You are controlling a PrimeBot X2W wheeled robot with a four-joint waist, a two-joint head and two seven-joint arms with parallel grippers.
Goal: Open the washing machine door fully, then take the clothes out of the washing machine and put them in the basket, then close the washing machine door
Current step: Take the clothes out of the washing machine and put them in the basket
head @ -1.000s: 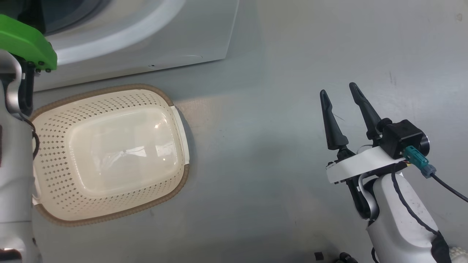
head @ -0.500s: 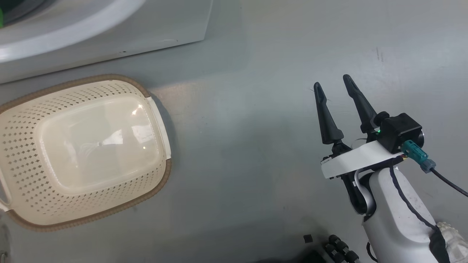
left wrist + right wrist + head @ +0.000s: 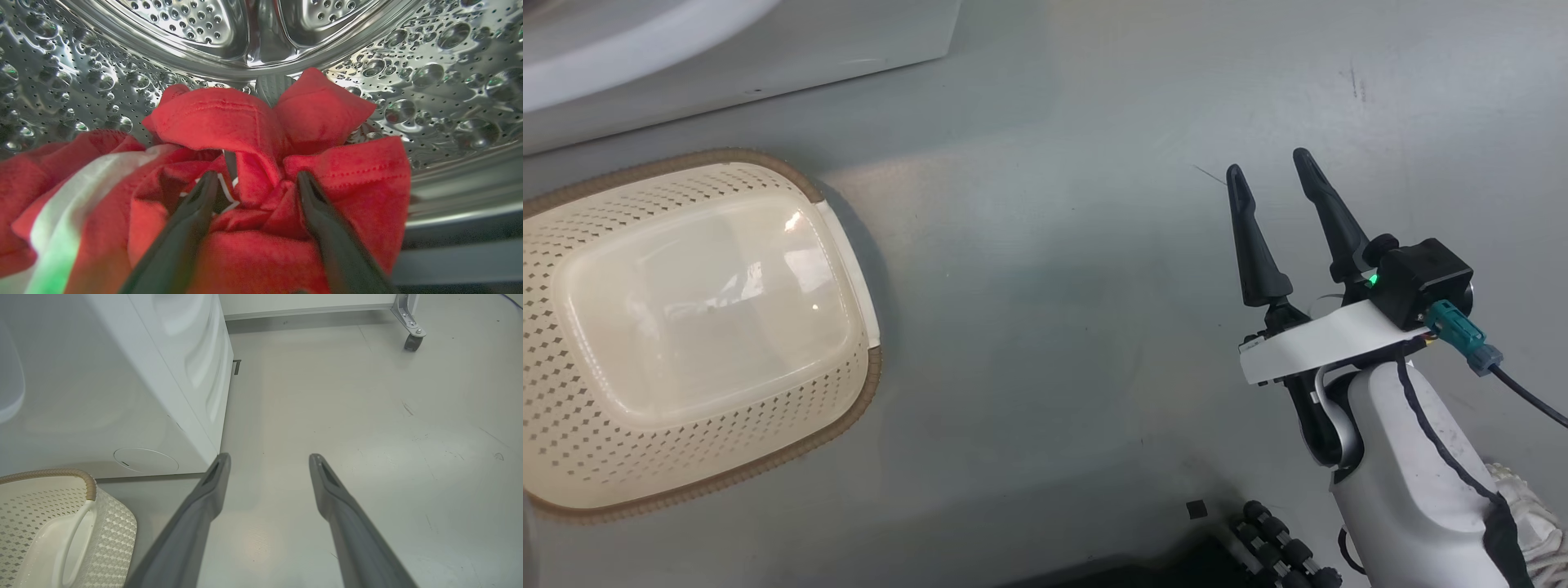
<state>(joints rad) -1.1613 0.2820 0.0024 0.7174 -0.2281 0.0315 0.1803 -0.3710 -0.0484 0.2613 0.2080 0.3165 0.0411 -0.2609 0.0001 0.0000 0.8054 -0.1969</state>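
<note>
**While the L gripper [image 3: 257, 176] sits in the drum**

L jaws are apart, straddling a fold of the clothes [image 3: 253, 118] inside the washing machine [image 3: 429, 81]; the garment is cut off at the view's left edge. R gripper [image 3: 1267, 162], jaws apart, hangs over open floor [image 3: 1054, 286]. The basket [image 3: 849, 392], partly cropped, is near the machine front.

Glossy white forearm [image 3: 1413, 490] carrying the dark two-fingered right tool [image 3: 1267, 162].
White wrist plate [image 3: 1319, 343], black camera block [image 3: 1421, 282] with green light [image 3: 1373, 280], teal plug [image 3: 1458, 331], black cable [image 3: 1531, 398].
</note>
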